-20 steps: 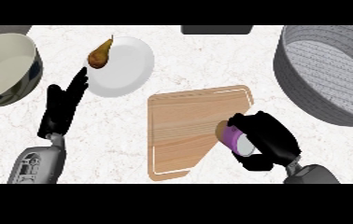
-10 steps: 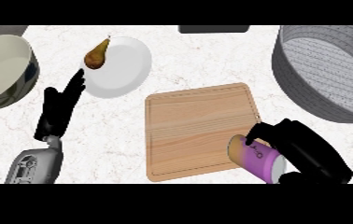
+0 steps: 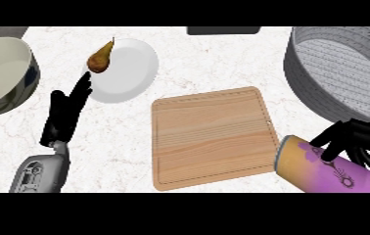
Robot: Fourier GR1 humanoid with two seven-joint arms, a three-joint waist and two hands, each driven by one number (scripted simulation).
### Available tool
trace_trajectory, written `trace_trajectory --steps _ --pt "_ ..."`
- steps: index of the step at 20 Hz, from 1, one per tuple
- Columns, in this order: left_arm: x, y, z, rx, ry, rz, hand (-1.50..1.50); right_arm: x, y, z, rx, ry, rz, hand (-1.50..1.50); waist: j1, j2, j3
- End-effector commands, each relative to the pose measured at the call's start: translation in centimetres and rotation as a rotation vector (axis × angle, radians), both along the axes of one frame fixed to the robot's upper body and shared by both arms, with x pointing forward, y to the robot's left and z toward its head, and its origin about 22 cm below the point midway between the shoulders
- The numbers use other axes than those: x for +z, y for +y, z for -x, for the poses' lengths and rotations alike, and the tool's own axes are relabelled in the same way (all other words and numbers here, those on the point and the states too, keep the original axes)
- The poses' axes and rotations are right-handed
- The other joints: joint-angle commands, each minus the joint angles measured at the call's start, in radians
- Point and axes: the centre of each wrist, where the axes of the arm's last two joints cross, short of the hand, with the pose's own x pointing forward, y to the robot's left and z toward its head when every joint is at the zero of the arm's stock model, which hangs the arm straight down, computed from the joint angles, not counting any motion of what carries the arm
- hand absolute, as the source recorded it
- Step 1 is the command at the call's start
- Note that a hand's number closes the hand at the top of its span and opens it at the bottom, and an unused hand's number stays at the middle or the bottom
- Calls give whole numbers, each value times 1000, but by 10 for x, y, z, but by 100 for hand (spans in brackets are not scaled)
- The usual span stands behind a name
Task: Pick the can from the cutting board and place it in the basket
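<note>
a white marbled counter [image 3: 217, 62] with pinkish-brown veining, evenly lit, fills the view.

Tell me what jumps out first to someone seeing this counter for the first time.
First comes the purple and tan can at the lower right, tilted, with the right hand curled round it, just off the right edge of the bare wooden cutting board in the middle. Next is the big grey basket at the upper right, then the white plate at the upper left with a brown pear on its rim. The left hand rests open below the plate.
</note>
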Motion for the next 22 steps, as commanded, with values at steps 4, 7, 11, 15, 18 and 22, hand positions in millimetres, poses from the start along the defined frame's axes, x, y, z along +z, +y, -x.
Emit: trace_trajectory --steps 4,7,11,15,18,22 --pt "-1 -1 6 -22 -1 2 0 76 -11 6 -85 -6 -80 150 20 0 0" --pt "8 1 -2 -30 6 2 0 117 -10 -8 -136 -17 -109 150 26 0 -1" --pt "5 -8 -4 -41 -16 7 0 166 -9 -22 -238 -58 -99 150 36 4 0" --pt "4 -17 -2 -51 -9 4 0 198 -39 -25 -377 -116 145 150 40 8 1" --pt "2 -11 -9 -43 -18 -3 0 189 -42 -49 -450 -111 298 150 55 21 1" --pt "6 -12 -15 -70 -11 0 0 190 -78 -80 -510 -65 349 150 61 22 2"
